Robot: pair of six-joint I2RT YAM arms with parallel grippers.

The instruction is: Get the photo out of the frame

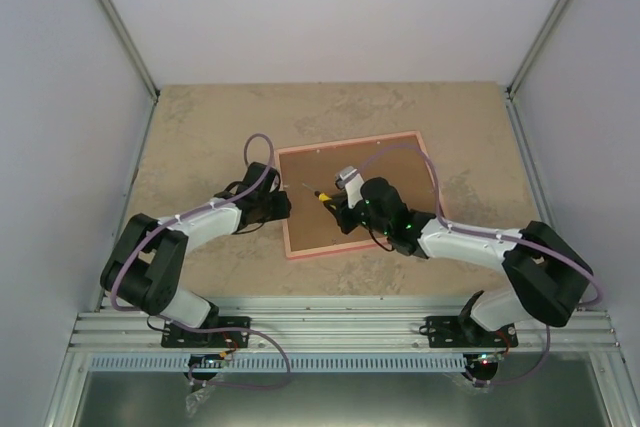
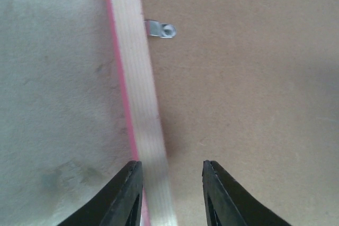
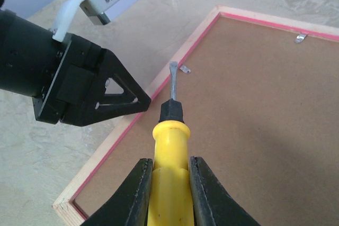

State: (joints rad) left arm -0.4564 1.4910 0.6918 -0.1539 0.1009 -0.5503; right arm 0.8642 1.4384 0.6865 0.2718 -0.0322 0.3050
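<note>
The pink frame (image 1: 350, 142) lies face down on the table, with its brown backing board (image 1: 320, 227) facing up. The photo is hidden under the board. My left gripper (image 1: 285, 205) is open at the frame's left edge, and the pale wooden rail (image 2: 140, 93) runs between its fingers (image 2: 172, 170). A metal clip (image 2: 161, 29) sits on the rail just ahead. My right gripper (image 3: 170, 161) is shut on a yellow screwdriver (image 3: 170, 194). The screwdriver's flat tip (image 3: 172, 70) is close beside a clip (image 3: 185, 69) at the left rail. The left gripper (image 3: 122, 96) shows close beside it.
A second metal clip (image 3: 301, 38) sits on the frame's far rail. The beige stone-patterned table (image 1: 200, 137) surrounds the frame. Grey walls enclose the table on three sides. The left arm reaches to the frame's left edge, and the right arm reaches in over its right part.
</note>
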